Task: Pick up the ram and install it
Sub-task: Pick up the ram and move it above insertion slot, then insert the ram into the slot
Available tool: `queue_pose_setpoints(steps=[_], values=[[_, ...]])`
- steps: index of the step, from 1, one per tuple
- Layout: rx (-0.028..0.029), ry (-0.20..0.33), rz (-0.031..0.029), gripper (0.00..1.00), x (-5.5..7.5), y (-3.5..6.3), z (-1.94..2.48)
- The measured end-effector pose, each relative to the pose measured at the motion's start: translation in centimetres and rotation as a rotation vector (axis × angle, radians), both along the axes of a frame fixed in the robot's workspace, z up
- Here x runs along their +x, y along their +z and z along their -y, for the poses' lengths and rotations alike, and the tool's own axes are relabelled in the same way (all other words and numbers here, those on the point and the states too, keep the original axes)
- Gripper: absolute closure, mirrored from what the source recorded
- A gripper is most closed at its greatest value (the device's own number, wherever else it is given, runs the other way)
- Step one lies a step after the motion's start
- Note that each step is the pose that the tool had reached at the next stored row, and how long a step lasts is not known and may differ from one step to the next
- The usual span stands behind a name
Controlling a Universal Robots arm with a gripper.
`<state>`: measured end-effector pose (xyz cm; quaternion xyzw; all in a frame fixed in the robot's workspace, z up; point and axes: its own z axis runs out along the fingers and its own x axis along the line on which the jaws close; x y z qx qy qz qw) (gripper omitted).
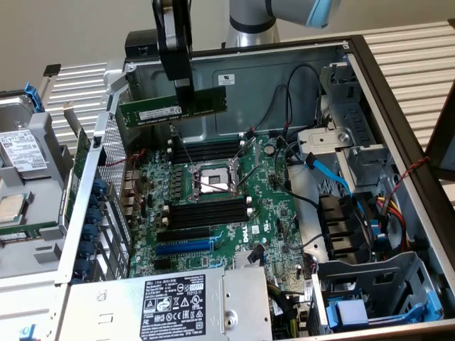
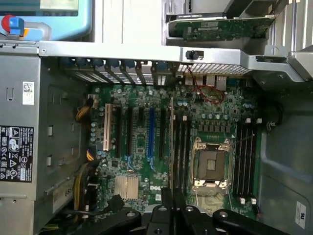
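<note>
The ram [image 1: 173, 106], a long dark-green stick with a pale label, hangs level in the air above the open computer case, over the far end of the motherboard [image 1: 213, 206]. My gripper [image 1: 184, 91] is shut on its top edge near the middle. In the wrist view the ram [image 2: 171, 142] shows edge-on as a thin strip running out from my gripper [image 2: 172, 195], over the board beside the black memory slots [image 2: 183, 149]. In the exterior view, black slots with white clips lie on both sides of the CPU socket [image 1: 211, 179]: one bank [image 1: 206, 150] under the ram, another [image 1: 210, 213] nearer.
A blue slot [image 1: 183, 246] lies on the near side of the nearer black bank. The power supply [image 1: 174, 305] fills the case's near end. Cables and drive cages [image 1: 355, 213] crowd the exterior view's right. A hard drive [image 1: 21, 149] lies outside the case at the exterior view's left.
</note>
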<state>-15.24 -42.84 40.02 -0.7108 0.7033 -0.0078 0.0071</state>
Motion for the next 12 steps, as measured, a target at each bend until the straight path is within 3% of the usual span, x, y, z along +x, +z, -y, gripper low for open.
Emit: queue_pose_setpoints(steps=[3,8,12], values=[[0.0071,0.000,-0.0108,0.87,0.5,-0.22,-0.27],[0.0110,0.000,-0.0435,0.87,1.3,-0.49,-0.63],[0.0110,0.000,-0.0654,0.87,2.3,-0.84,-0.81]])
